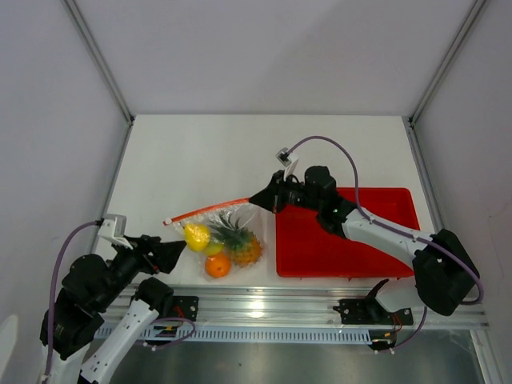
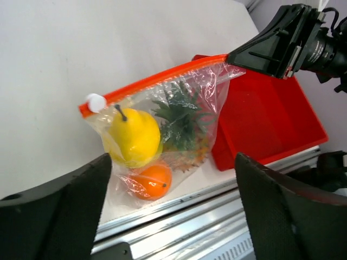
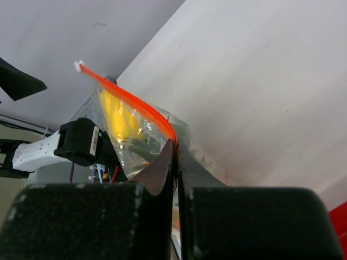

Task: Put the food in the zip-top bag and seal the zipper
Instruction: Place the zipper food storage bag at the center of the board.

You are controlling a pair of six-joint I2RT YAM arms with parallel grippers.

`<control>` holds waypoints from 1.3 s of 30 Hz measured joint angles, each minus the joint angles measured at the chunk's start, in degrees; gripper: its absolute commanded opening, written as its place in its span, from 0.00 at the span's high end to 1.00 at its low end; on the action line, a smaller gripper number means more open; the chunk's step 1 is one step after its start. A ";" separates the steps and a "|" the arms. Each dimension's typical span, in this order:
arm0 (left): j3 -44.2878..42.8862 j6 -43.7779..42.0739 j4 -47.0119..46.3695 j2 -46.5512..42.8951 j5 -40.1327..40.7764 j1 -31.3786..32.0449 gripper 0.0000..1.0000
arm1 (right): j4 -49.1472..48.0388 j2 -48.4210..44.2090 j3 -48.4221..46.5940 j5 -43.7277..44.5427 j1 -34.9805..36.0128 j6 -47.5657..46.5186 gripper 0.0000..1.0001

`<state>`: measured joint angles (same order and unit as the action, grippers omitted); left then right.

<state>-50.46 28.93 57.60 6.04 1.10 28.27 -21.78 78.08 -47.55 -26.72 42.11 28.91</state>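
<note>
Running left to right, zipper [image 1: 210,210], slanted

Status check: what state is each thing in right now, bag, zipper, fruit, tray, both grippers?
zip-top bag: filled, held up by one top corner.
zipper: looks closed, white slider at the free end.
lemon: inside the bag.
pineapple: inside the bag.
orange: inside the bag.
red tray: flat on the table.
left gripper: fingers open, off the bag.
right gripper: fingers shut on the zipper.

The white table [image 1: 200,152] bears a red tray [image 1: 320,248] beside the fruit-filled zip-top bag [image 1: 220,240].
</note>
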 measured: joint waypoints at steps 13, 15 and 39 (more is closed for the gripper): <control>-1.75 -0.48 -6.08 2.71 3.72 0.00 0.01 | 0.61 17.70 -16.96 0.50 -1.73 0.20 1.00; -1.62 -0.52 -7.15 2.51 3.10 0.00 0.00 | 0.09 22.36 -20.74 0.42 -3.32 0.46 1.00; 6.23 2.67 -13.03 0.85 -5.99 0.00 0.01 | 20.52 54.51 -57.09 14.12 -12.76 1.81 0.01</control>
<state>-44.23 31.59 44.58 6.90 -4.89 28.27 -1.26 132.60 -104.64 -12.60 29.34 30.72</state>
